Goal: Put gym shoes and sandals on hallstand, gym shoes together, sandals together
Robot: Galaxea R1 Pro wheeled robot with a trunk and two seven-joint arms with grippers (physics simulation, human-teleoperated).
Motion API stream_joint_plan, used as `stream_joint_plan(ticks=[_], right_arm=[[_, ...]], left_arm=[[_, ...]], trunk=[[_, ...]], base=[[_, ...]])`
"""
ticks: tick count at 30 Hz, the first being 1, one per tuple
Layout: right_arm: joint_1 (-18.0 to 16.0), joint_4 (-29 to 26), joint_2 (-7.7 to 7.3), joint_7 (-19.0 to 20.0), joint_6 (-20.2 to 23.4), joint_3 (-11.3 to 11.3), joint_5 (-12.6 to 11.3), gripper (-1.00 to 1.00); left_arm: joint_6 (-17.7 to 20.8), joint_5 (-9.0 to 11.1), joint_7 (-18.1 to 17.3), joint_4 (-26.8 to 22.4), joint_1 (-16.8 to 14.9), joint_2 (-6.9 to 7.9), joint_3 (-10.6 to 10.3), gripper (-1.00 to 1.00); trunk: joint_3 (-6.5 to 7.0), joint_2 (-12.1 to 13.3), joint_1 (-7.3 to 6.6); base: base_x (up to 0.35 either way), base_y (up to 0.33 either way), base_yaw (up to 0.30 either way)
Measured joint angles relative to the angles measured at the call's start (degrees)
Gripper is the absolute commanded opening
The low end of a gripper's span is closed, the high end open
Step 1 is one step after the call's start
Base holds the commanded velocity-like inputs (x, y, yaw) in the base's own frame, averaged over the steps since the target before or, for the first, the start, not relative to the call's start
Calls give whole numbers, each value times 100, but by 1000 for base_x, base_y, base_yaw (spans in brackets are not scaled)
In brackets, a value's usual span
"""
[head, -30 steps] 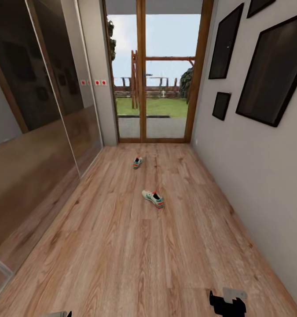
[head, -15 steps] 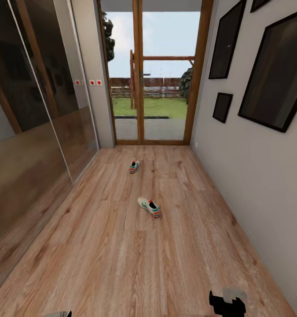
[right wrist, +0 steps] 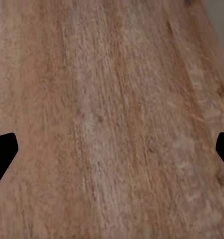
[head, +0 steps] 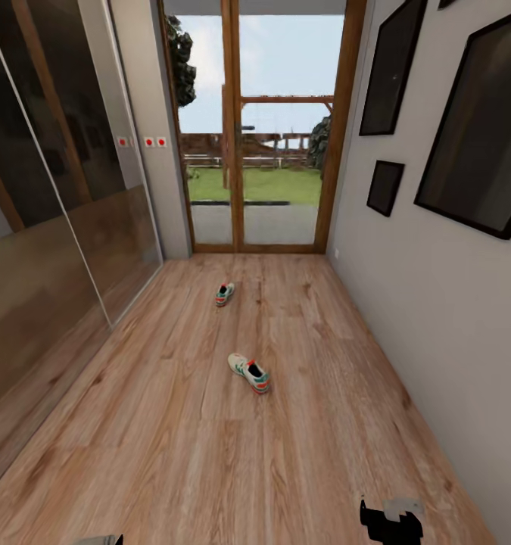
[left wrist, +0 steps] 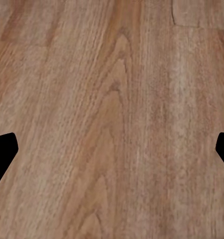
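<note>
item 1, mirrored wardrobe doors (head: pixel 51 227): along the corridor at my 9 to 10 o'clock, dark reflective panels.

item 2, my left gripper (left wrist: pixel 112 149): fingers set wide, a dark tip at each side edge of the left wrist view, nothing between them but plank. in the head view just a sliver of it (head: pixel 104 540) at the lower edge, about 7 o'clock.

item 3, corridor floor (head: pixel 172 454): light brown wood-grain planks, running ahead to the glass door.

item 4, far gym shoe (head: pixel 224 294): white with green stripes and orange heel, lying on the floor at 12 o'clock, near the glass door (head: pixel 263 129), well apart from its mate.

item 5, near gym shoe (head: pixel 249 373): on the floor at 12 o'clock, slightly toward 1, turned at an angle, still well ahead of both arms.

item 6, my right gripper (right wrist: pixel 112 149): also spread wide, carrying nothing, bare plank between the tips. head view shows its black body (head: pixel 391 524) low at 5 o'clock, close to the right wall.

item 7, picture frames (head: pixel 467 129): dark, on the right wall at 2 o'clock.

progress, my judgement: nothing placed yet; both gym shoes are still on the floor, ungrasped. both remain to be moved.

views compared: head view gives the shoes, door and walls; the wrist views give finger spread and floor grain.
</note>
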Motion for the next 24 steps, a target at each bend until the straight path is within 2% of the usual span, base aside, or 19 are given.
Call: stream_joint_plan(ticks=[24], right_arm=[[1, 0, 3, 7, 1, 0, 0, 100]], left_arm=[[0, 0, 0, -1, 1, 0, 0, 100]], trunk=[[0, 0, 0]], base=[[316, -112, 14]])
